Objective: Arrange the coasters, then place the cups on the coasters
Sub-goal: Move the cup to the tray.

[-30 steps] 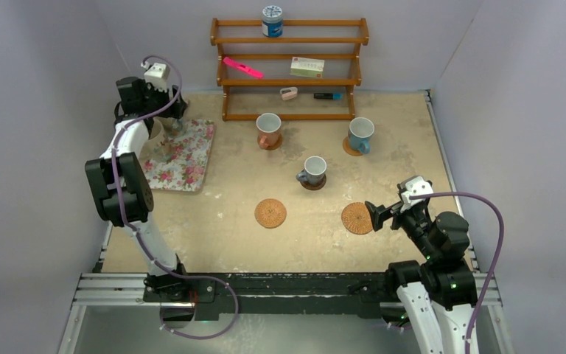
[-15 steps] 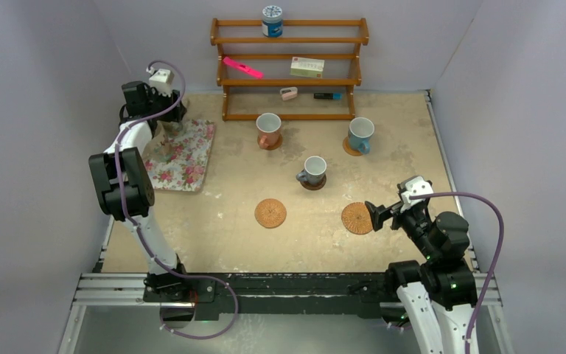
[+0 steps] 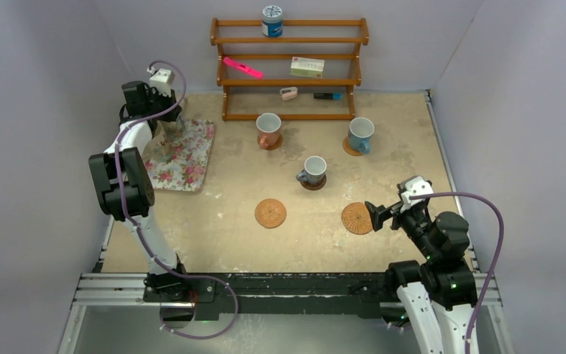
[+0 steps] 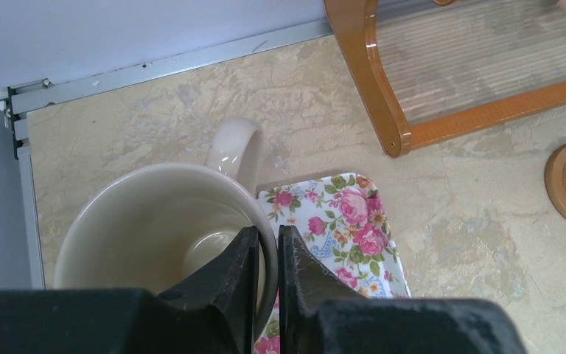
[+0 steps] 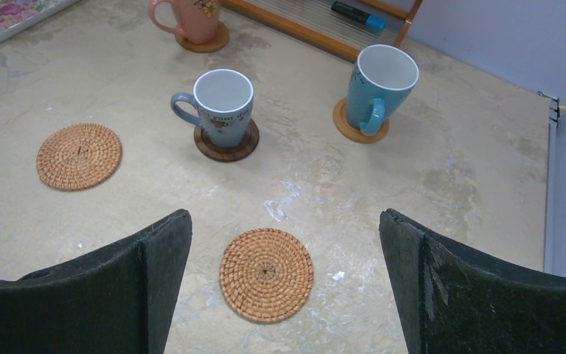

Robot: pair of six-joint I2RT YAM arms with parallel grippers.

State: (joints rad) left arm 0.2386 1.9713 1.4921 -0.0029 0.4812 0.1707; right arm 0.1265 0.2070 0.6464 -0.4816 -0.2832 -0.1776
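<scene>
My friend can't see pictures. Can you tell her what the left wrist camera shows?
The left gripper pinches the rim of a cream mug, one black finger inside and one outside. A flowery mat and the corner of a wooden rack show to its right.

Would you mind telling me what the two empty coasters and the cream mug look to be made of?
The left coaster and right coaster: woven plant fibre, perhaps rattan or straw, matte; the tan coils spiral out from the centre. The cream mug: probably glazed ceramic; its handle and inner wall show glossy highlights.
</scene>
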